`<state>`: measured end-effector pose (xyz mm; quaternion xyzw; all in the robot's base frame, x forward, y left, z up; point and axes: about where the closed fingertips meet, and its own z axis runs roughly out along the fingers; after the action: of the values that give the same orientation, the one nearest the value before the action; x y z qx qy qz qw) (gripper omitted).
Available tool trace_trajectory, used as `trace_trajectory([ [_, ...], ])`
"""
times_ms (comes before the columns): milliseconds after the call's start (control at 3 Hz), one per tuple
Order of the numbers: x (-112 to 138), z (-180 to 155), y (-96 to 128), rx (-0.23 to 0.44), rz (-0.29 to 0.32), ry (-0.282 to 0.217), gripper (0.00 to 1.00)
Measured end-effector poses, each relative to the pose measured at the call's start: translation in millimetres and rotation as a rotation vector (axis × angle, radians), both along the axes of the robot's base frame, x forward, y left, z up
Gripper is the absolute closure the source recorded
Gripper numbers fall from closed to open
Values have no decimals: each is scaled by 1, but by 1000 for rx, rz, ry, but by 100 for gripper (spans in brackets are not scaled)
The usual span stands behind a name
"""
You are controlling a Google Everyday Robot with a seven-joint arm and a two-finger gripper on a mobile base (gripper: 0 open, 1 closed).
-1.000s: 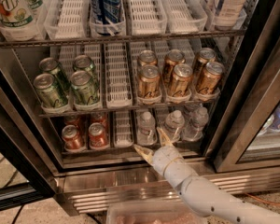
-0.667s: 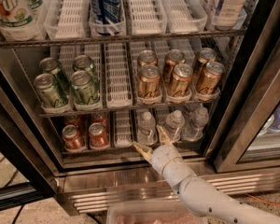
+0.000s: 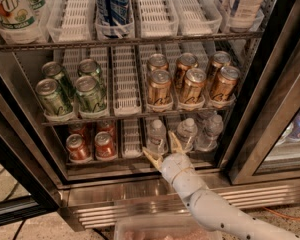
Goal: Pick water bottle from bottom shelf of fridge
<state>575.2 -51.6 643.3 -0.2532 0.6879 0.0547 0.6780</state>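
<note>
The water bottle, clear ribbed plastic with a white cap, stands at the front edge of the bottom shelf in the fridge. The gripper sits just before it, its tan fingers spread apart. A white ribbed lane separates the bottle from the red cans.

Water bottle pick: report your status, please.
Gripper open, at bottom shelf front edge. Water bottle just behind it, not gripped. Other bottles close on its right.
</note>
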Motion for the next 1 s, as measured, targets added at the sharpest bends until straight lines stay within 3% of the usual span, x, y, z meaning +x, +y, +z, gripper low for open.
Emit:
trace_trajectory([
  [667,27,-2,-2,-2,-41,-35,37],
  [1000,33,-3,5,-2,-30,-36,37],
])
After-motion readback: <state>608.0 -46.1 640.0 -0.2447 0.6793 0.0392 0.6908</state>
